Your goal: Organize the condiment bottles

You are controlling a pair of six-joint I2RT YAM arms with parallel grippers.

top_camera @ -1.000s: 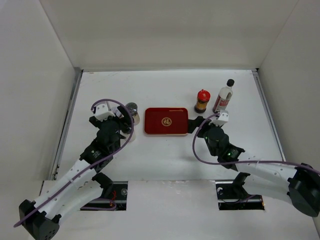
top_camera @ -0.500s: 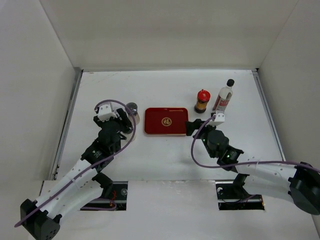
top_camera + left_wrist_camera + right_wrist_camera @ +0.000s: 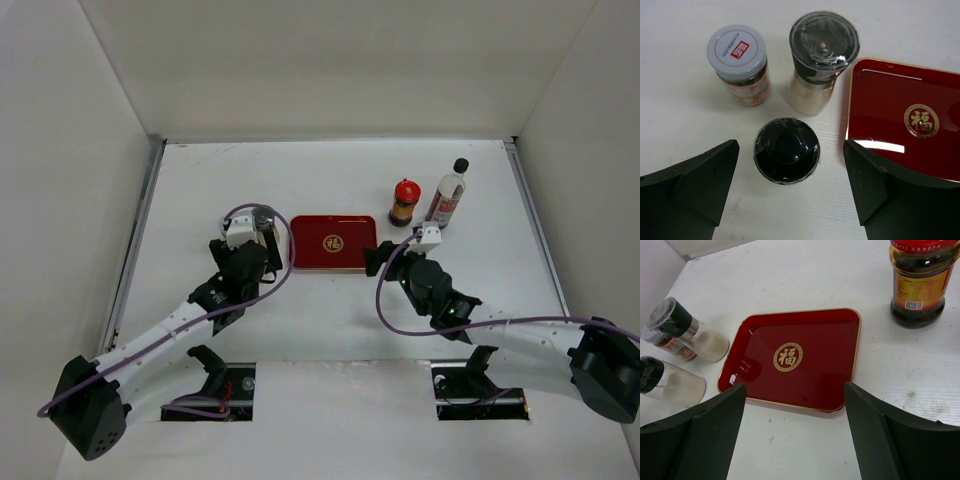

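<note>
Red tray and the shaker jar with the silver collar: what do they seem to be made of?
Red tray: probably lacquered plastic or painted metal; glossy, with bright reflections and a thin gold rim. Shaker jar: clear glass or hard plastic body, since white grains show through; shiny black plastic-looking cap; the collar looks metallic.

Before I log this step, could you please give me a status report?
Both open, nothing held. Over black-capped bottle: left gripper, fingers either side, no contact. Beside tray: right gripper. No bottle on tray; nothing in the way.
</note>
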